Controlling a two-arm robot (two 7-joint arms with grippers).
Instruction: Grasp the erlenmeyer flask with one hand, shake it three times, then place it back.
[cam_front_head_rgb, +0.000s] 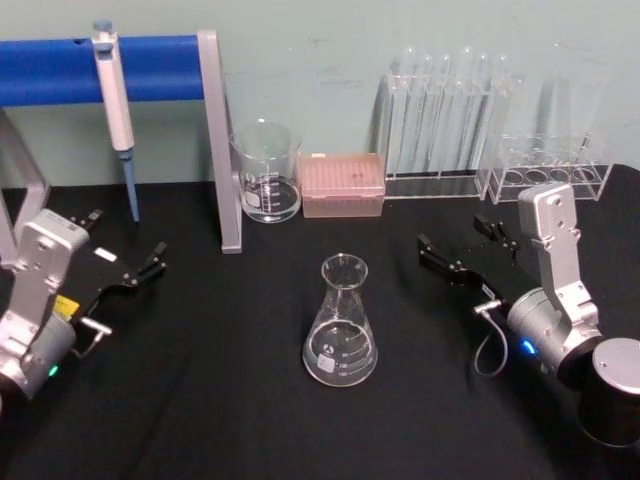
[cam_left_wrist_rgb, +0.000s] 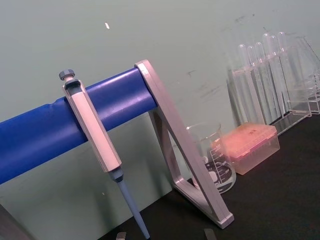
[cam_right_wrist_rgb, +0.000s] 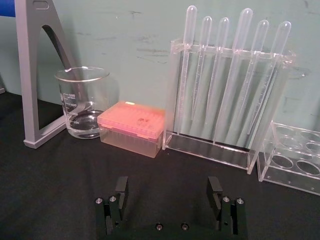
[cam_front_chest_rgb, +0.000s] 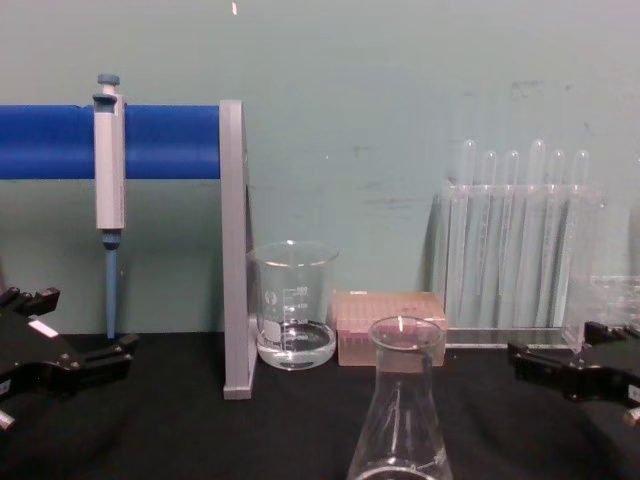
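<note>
Glass erlenmeyer flask (cam_front_head_rgb: 341, 322) upright on table, between left claw (cam_front_head_rgb: 128, 263) and right claw (cam_front_head_rgb: 468, 248), both spread wide, well apart

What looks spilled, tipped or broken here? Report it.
Nothing stands out. The erlenmeyer flask stands upright on the black table, the beaker is upright too, and the pipette hangs on its stand. Left gripper and right gripper sit open, apart from the flask.

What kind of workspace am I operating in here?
Most likely a lab bench: an erlenmeyer flask on a black table, a pipette hung on a blue stand, and a rack of tubes.
</note>
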